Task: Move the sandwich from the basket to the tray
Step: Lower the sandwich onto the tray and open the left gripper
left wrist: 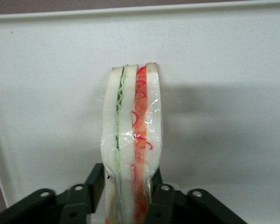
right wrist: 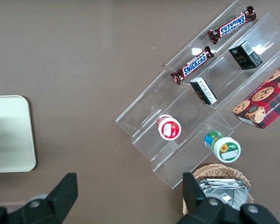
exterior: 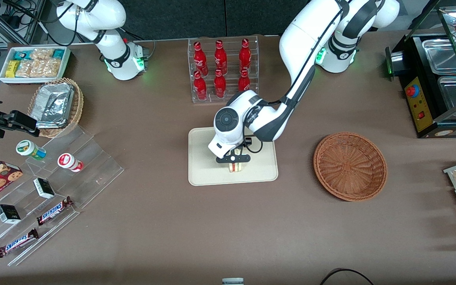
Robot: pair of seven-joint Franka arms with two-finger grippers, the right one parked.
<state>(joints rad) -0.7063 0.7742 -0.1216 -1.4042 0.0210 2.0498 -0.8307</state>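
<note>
The sandwich (exterior: pixel 235 167) is a wrapped white wedge with green and orange-pink filling. It stands on edge over the cream tray (exterior: pixel 204 174), near the tray's edge nearest the front camera. My gripper (exterior: pixel 234 159) is shut on the sandwich, one black finger on each bread face. In the left wrist view the sandwich (left wrist: pixel 133 140) sits between the fingers (left wrist: pixel 95 179) with the tray surface (left wrist: pixel 224 140) right under it; my gripper (left wrist: pixel 129 186) pinches its wide end. The reddish-brown basket (exterior: pixel 350 166) lies empty beside the tray, toward the working arm's end of the table.
A clear rack of red bottles (exterior: pixel 222 67) stands farther from the front camera than the tray. A tiered clear display (exterior: pixel 50 190) with snacks and a tan foil-packet basket (exterior: pixel 56 106) lie toward the parked arm's end. A black food warmer (exterior: pixel 437 79) stands at the working arm's end.
</note>
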